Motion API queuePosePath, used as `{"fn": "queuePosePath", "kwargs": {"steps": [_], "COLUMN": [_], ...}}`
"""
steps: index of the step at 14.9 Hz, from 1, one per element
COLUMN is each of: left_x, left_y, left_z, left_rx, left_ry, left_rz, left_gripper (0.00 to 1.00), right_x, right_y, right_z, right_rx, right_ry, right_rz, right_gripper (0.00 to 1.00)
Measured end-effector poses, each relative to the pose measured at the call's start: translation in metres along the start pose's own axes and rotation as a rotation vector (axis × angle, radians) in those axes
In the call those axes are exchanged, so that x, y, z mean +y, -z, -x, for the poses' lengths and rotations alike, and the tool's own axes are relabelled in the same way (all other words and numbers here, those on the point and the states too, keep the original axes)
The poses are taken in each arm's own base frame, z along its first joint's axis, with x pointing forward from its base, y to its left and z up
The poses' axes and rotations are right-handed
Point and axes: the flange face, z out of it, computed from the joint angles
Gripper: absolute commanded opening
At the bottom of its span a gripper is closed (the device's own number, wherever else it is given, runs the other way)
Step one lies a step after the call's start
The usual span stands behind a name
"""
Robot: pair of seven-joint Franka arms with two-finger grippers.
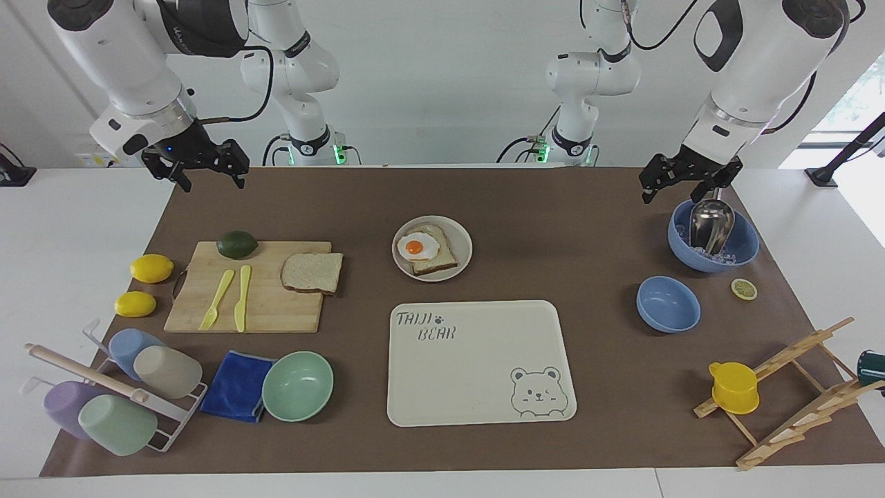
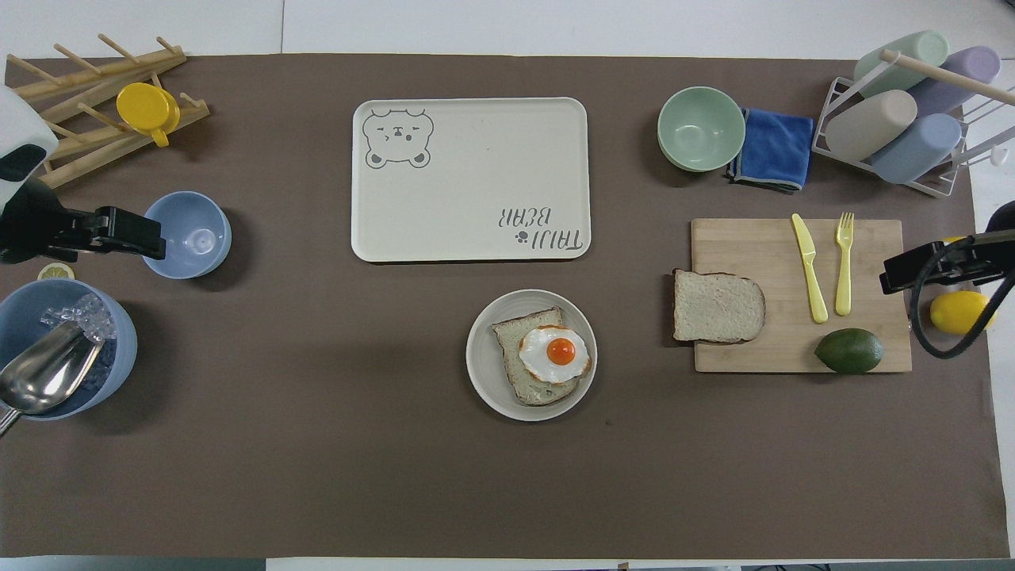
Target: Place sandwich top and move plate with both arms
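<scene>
A brown mat (image 1: 484, 449) is covering the white desk (image 1: 69, 228). The right end effector (image 1: 205, 166) is hanging over the mat's side, with the cutting board (image 1: 276, 311), two lemons (image 1: 151, 268) and the cup rack (image 1: 166, 429) lying near its end. The plate (image 1: 464, 238) and tray (image 1: 477, 373) are sitting midway between both end effectors. Under the left end effector (image 1: 684, 181) a blue bowl (image 1: 747, 242) is resting, with a larger bowl (image 1: 668, 304), lemon slice (image 1: 744, 288) and wooden rack (image 1: 795, 394) nearby.

A plain white wall (image 1: 442, 76) rises past the white surface (image 1: 83, 228), which a brown mat (image 1: 539, 200) mostly covers. Daylight enters through a window (image 1: 861, 90) at the left arm's end.
</scene>
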Motion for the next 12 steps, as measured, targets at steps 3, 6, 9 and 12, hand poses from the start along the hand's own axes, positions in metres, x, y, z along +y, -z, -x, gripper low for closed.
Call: {"fn": "queuePosePath", "kwargs": {"steps": [3, 6, 9, 12], "left_x": [0.0, 0.0, 0.0, 0.0], "left_y": [0.0, 0.0, 0.0, 0.0], "left_z": [0.0, 0.0, 0.0, 0.0], "left_rx": [0.0, 0.0, 0.0, 0.0], "left_ry": [0.0, 0.0, 0.0, 0.0], "left_rz": [0.0, 0.0, 0.0, 0.0], "left_gripper": [1.0, 1.0, 1.0, 1.0], "right_x": [0.0, 0.0, 0.0005, 0.0006], "right_y": [0.0, -0.0001, -0.0003, -0.0047], "right_z": [0.0, 0.0, 0.0001, 0.0002], "right_rx": [0.0, 0.0, -0.001, -0.01], "right_ry": [0.0, 0.0, -0.001, -0.001], "right_rz": [0.0, 0.0, 0.0, -0.001], "right_gripper": [1.0, 1.0, 1.0, 1.0]}}
